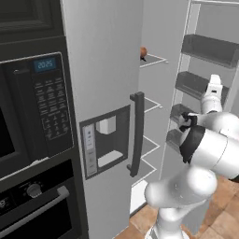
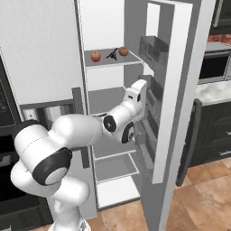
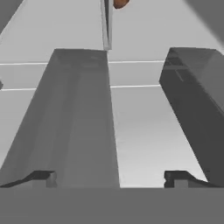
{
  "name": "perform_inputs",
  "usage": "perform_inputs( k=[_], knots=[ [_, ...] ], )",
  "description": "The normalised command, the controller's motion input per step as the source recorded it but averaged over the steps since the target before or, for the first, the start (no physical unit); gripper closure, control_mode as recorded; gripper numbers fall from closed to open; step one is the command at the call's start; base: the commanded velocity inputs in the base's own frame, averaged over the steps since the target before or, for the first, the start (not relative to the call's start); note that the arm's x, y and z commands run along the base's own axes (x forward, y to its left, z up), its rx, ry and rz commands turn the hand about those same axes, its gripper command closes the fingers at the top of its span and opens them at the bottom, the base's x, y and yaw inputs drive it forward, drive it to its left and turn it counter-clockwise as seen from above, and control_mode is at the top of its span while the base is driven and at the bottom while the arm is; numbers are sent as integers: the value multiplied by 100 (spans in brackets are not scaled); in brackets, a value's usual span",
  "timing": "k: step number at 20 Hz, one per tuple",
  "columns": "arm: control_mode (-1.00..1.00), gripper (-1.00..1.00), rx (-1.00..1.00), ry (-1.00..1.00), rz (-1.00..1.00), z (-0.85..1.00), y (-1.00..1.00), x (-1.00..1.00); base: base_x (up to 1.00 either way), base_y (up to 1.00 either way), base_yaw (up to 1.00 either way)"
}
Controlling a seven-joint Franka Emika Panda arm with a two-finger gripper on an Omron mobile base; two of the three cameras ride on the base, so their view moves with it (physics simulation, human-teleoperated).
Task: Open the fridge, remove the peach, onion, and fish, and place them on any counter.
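Two orange-brown round items, fish [image 2: 112, 54] between them, sit on fridge [image 2: 180, 90] upper shelf [image 2: 113, 63]. Fridge right door open. Claw [image 3: 109, 177] below that shelf, fingers wide apart, holding nothing.

The small blue display [image 1: 45, 64] on the black microwave [image 1: 32, 112] shows pale digits that look like 2025, though they are blurred. The keypad markings below it are too small to read.
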Motion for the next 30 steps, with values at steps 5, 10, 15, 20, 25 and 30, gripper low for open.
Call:
perform_inputs(
  k=[5, 10, 15, 20, 25, 30],
  knots=[
    [-100, -100, -3, -20, 0, 41, 11, -55, 0, 0, 0],
    [-100, -100, -11, -24, 4, 42, 88, -100, 0, 0, 0],
    [-100, -100, -2, -1, 15, 72, 100, -66, 0, 0, 0],
    [-100, -100, 29, 0, 16, 100, 95, -15, 0, 0, 0],
    [-100, -100, 51, 19, 12, 61, 65, -15, 0, 0, 0],
    [-100, -100, 67, 33, 8, -39, 49, -31, 0, 0, 0]
  ],
)
